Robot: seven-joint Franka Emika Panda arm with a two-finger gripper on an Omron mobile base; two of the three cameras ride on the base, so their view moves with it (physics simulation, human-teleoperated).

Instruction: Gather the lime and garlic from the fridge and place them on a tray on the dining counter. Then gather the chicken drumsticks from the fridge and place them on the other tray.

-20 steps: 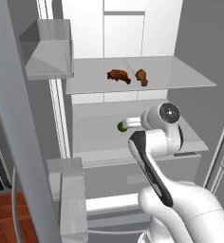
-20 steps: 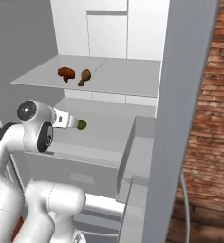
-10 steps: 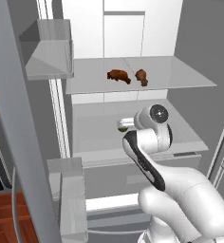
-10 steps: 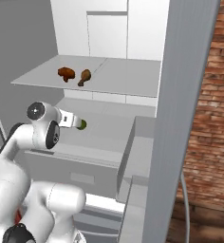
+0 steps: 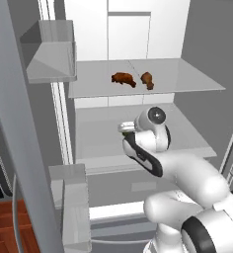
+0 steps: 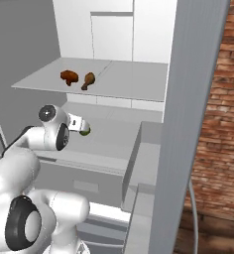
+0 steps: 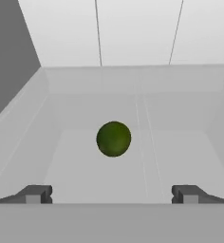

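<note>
claw (image 7: 112,193) spread wide, holding nothing | lime (image 7: 114,138): small, round, dark green

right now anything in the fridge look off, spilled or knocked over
Nothing stands out. The lime sits alone on the lower shelf, ahead of the open gripper. Both chicken drumsticks lie on the glass shelf above, with no spills.
</note>
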